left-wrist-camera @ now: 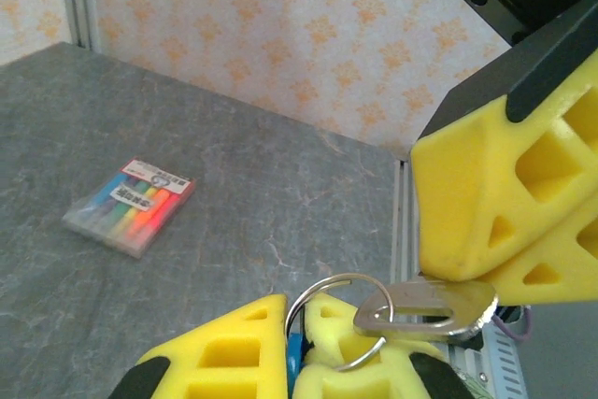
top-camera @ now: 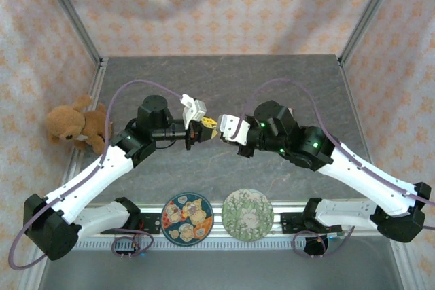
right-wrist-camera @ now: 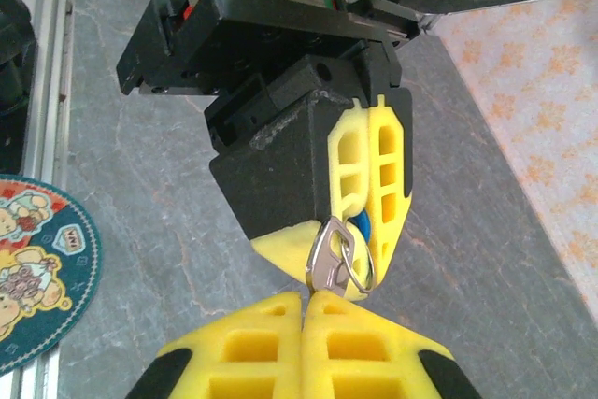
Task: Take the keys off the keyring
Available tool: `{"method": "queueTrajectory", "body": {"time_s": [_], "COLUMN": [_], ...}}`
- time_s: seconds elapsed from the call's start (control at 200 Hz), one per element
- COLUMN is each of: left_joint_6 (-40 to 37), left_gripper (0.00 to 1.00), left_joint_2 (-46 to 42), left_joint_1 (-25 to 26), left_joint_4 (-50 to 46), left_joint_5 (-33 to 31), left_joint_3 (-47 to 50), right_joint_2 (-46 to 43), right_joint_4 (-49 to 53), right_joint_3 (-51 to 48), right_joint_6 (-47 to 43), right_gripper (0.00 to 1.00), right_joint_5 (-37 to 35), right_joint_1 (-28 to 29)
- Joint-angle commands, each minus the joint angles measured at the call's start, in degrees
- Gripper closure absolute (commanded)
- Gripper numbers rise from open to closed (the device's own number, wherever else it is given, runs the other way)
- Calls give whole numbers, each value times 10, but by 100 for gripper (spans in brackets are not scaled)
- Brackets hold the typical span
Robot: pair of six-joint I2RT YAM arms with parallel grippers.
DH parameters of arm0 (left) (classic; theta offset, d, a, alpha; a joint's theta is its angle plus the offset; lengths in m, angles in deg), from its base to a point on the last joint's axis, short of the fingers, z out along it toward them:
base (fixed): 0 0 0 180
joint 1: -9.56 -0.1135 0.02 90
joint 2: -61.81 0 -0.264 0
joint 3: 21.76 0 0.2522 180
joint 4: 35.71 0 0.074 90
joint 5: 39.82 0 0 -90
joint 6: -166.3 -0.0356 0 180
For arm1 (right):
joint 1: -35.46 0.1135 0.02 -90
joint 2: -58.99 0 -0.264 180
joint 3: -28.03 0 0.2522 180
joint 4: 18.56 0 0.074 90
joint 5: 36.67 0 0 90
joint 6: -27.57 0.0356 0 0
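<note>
My left tool (left-wrist-camera: 297,329) pinches the ring (left-wrist-camera: 332,277), my right tool (right-wrist-camera: 304,301) is shut and empty — raised off the surface (top-camera: 224,79) for twisting apart.

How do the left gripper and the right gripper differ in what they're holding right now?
The left gripper is shut on the keyring; the right gripper is shut empty next to the key threaded on it. The left gripper reaches in from the left, the right gripper from the right. Both have yellow fingers, closed, above the table.
</note>
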Motion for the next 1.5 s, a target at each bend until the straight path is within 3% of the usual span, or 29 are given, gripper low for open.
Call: {"method": "queueTrajectory", "body": {"time_s": [0.0,0.445,0.681,0.996,1.181,1.497], "left_joint_6": [6,7,4,17,24,28], "left_gripper": [100,100,100,68,55,45], "left_joint_2": [-14,-21,-43,-83,-106,-150], "left_joint_1": [8,12,12,12,12,12], "left_joint_4": [116,125,127,146,149,142], "left_joint_5": [-22,-38,-84,-130,-140,-159], "left_joint_3": [-17,-4,16,58,77,112], "right_joint_2": [36,88,69,18,1,-13], "right_joint_4": [-46,-174,-234,-313,-320,-329], "right_joint_3": [-24,-52,-84,-117,-120,-119], "right_joint_6": [23,80,117,193,209,222], "right_gripper": [100,100,100,100,100,100], "right_joint_5": [90,66,-7,-29,-28,-26], "right_joint_1": [45,46,45,14,-2,-15]}}
